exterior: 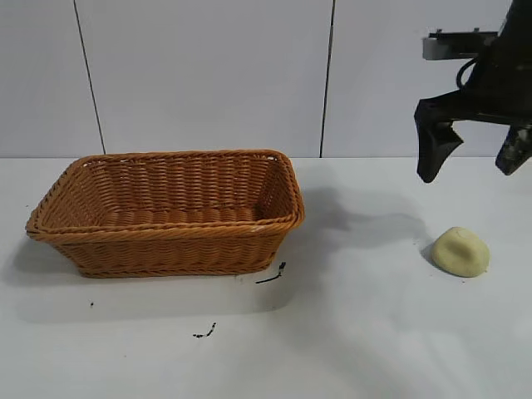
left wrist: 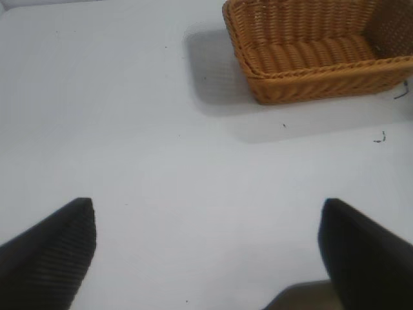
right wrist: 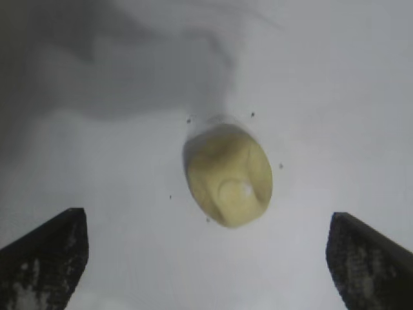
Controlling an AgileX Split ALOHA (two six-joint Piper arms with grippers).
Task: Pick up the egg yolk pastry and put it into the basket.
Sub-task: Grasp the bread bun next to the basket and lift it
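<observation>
Right gripper [exterior: 474, 160] hangs in the air above the pastry [exterior: 461, 251], fingers spread wide and holding nothing. In the exterior view its two dark fingers straddle the space over the pastry, which sits on the table [exterior: 357, 332] below them and well apart from them. The right wrist view confirms the line-up: the pastry [right wrist: 229, 173] shows between the two fingertips [right wrist: 45, 258], somewhat nearer one finger than the other, with bare table on both sides of it. So the move turns on a mostly straight descent, perhaps with a slight sideways trim to centre it.

Seen from the wrist, the pastry is a pale yellow oval dome, its longer axis running roughly across the line joining the fingers, so the fingers look set to close on its narrower width. That seems a favourable grip, though the smooth rounded sides could slip if the close comes too high on the dome.

Relative to the pastry, the basket [exterior: 166, 212] stands well off to the left in the exterior view, nothing visible inside it.

Left gripper [left wrist: 206, 255] is also released, high over bare table, with the basket [left wrist: 316, 55] beyond it; it is far from the pastry, so the right arm is plainly the nearer one. The pickup has not yet begun.
</observation>
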